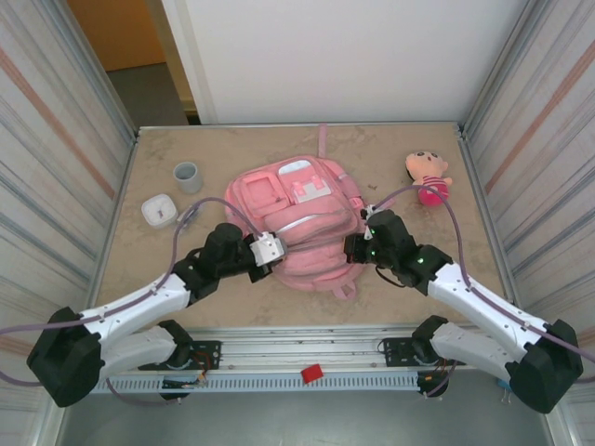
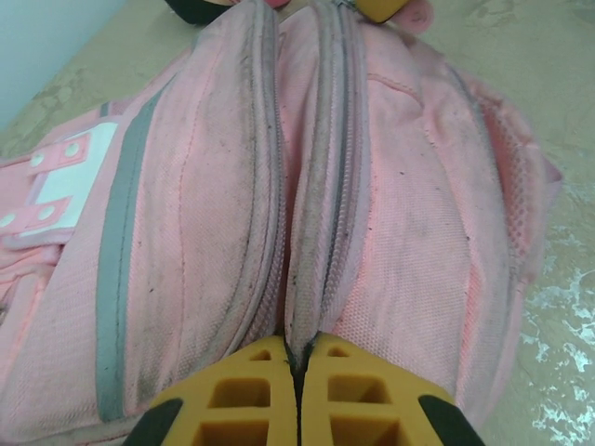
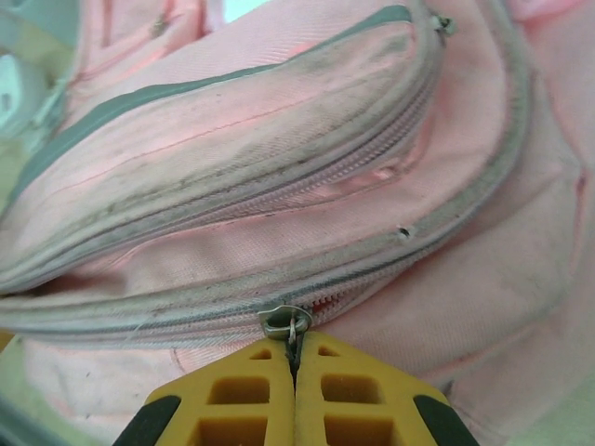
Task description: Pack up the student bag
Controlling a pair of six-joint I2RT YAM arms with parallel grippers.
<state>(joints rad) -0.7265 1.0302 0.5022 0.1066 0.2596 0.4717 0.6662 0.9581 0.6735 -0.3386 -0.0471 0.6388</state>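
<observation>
**Fig.** Your left gripper (image 2: 297,360) is pinching, fingers together, a ridge of fabric (image 2: 302,279) beside a zipper on the student bag (image 1: 296,218), which is lying flat mid-table between both arms. This hold is probably anchoring the bag. Your right gripper (image 3: 296,360) is clamping the zipper pull (image 3: 286,322) on the bag's opposite side, likely so the compartment can be drawn open for packing.
</observation>
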